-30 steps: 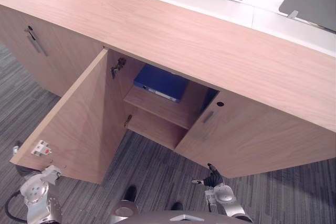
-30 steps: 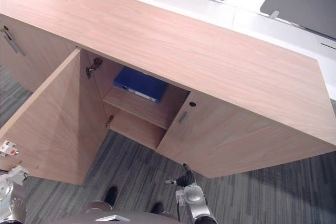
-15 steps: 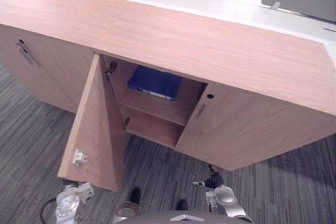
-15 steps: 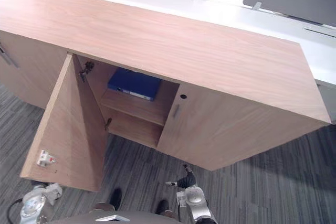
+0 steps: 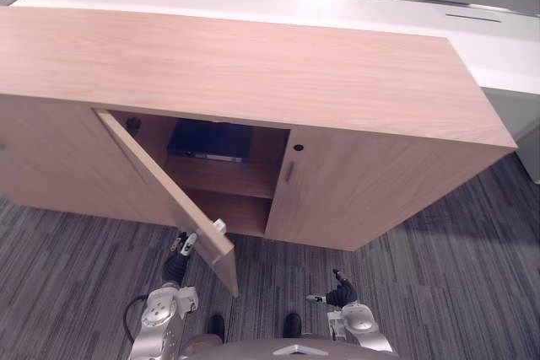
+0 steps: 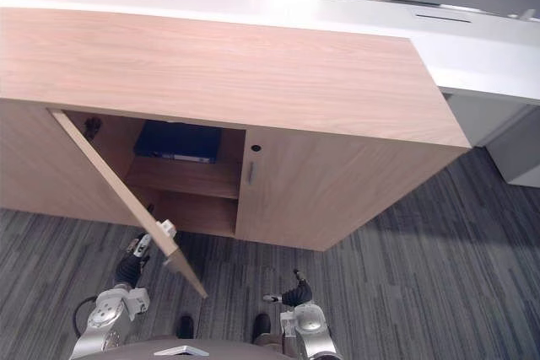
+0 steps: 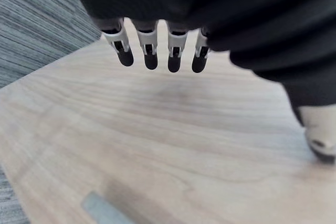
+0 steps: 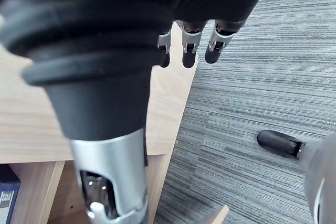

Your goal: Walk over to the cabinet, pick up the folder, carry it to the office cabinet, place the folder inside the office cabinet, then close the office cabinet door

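Observation:
The blue folder [image 5: 209, 141] lies flat on the upper shelf inside the wooden office cabinet [image 5: 253, 65]. The cabinet's left door [image 5: 181, 208] stands half open, angled out over the carpet. My left hand [image 5: 177, 263] is low behind the door's outer face; in the left wrist view its straight fingers [image 7: 149, 51] rest against the wood, near the door's grey handle [image 7: 102, 208]. My right hand [image 5: 339, 294] hangs open and empty over the carpet in front of the right door; a corner of the folder [image 8: 8, 198] shows past it in the right wrist view.
The cabinet's right door [image 5: 380, 183] is shut, with a small handle [image 5: 289, 171]. White desks [image 5: 405, 18] with grey partitions stand behind the cabinet. Grey striped carpet [image 5: 439, 276] lies in front and to the right.
The left door has swung from wide open towards the cabinet. My left hand has come in behind its outer face. The camera view has also shifted to the right.

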